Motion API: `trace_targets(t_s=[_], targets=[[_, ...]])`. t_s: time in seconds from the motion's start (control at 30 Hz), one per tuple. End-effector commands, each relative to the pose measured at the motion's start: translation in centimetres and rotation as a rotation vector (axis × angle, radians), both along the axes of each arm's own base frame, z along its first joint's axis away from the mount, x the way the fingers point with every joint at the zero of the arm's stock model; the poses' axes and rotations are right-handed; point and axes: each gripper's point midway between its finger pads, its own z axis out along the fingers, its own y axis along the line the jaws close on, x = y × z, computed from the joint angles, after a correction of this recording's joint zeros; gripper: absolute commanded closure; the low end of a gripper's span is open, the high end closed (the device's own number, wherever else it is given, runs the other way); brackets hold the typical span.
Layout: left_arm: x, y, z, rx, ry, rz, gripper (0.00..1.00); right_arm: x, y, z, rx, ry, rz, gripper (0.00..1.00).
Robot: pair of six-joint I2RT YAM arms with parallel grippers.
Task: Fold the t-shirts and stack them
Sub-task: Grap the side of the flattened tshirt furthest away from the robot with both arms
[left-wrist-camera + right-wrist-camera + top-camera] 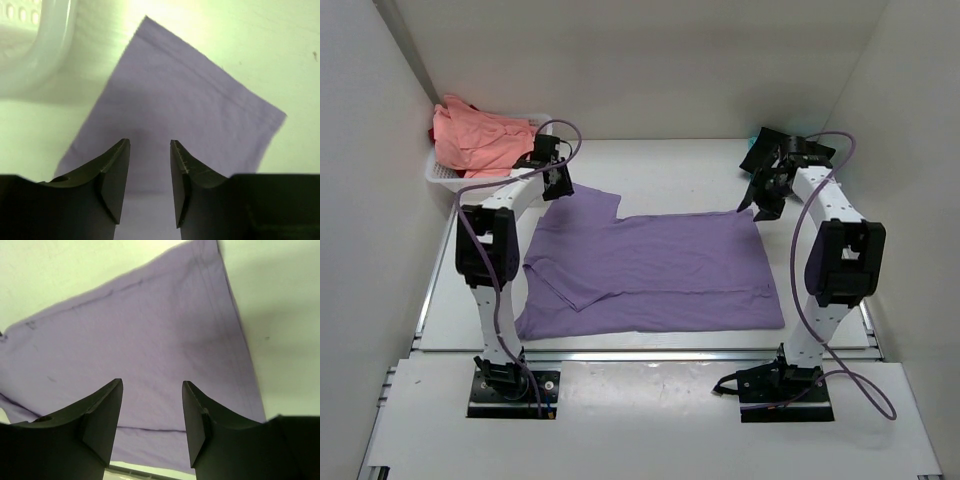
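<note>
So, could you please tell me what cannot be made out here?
Top view: what lies under the salmon-pink shirts in the basket.
Top view: the dark cloth far right, mostly behind the right arm.
Wrist views: the lavender shirt's outline, cut by frame edges and the jaws.

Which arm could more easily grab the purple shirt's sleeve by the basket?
The left arm: its open jaws hang right over that sleeve; the right arm's hang over the opposite corner.

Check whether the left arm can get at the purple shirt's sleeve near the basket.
Probably yes: the left end effector hangs open right above the purple shirt's sleeve, nothing between; the basket sits aside.
</note>
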Motion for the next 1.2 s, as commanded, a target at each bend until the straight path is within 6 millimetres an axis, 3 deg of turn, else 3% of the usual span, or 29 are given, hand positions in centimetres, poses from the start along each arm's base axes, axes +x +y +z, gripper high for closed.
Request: trace_targets(t_s=[0.0, 0.17, 0.33, 0.43, 0.47, 0.6, 0.63, 0.67, 0.7, 0.87, 0.97, 1.17], targets=[[2.4, 1.5, 1.7, 0.113, -0.067, -0.007, 0.50, 2.1, -0.5, 0.8, 0.023, -0.012, -0.008, 0.51], [2.5, 1.3, -2.0, 0.153, 0.002, -0.032, 0.45, 3.9, -0.9, -0.3, 0.021, 0.014, -0.013, 0.51], [1.9, 1.2, -4.0, 0.165, 0.048, -0.028, 0.43, 5.1, -1.4, -1.7, -0.011, 0.037, -0.009, 0.51], [1.7, 0.4, -4.8, 0.178, 0.081, -0.048, 0.56, 5.7, -2.1, -2.7, -0.045, 0.060, -0.021, 0.50], [1.8, 0.3, -5.2, 0.178, 0.089, -0.057, 0.67, 5.5, -2.4, -3.4, -0.058, 0.086, -0.025, 0.49], [1.3, 0.7, -5.8, 0.160, 0.128, -0.051, 0.81, 6.5, -3.5, -4.1, -0.074, 0.100, -0.059, 0.47], [0.7, 0.6, -6.3, 0.164, 0.151, -0.065, 0.80, 6.9, -3.8, -4.0, -0.075, 0.096, -0.071, 0.46], [0.7, 0.3, -6.2, 0.151, 0.156, -0.071, 0.82, 6.9, -4.1, -4.3, -0.074, 0.108, -0.077, 0.46], [0.3, 0.6, -6.5, 0.156, 0.172, -0.065, 1.00, 7.4, -4.3, -4.3, -0.083, 0.098, -0.081, 0.47], [0.4, 0.5, -5.4, 0.158, 0.148, -0.059, 1.00, 8.5, -5.1, -4.8, -0.113, 0.098, -0.091, 0.46], [0.1, 0.3, -5.3, 0.157, 0.149, -0.061, 1.00, 9.0, -5.2, -6.4, -0.121, 0.118, -0.075, 0.46], [-0.5, 0.8, -4.6, 0.139, 0.148, -0.049, 1.00, 9.1, -3.9, -8.1, -0.134, 0.156, -0.036, 0.46]])
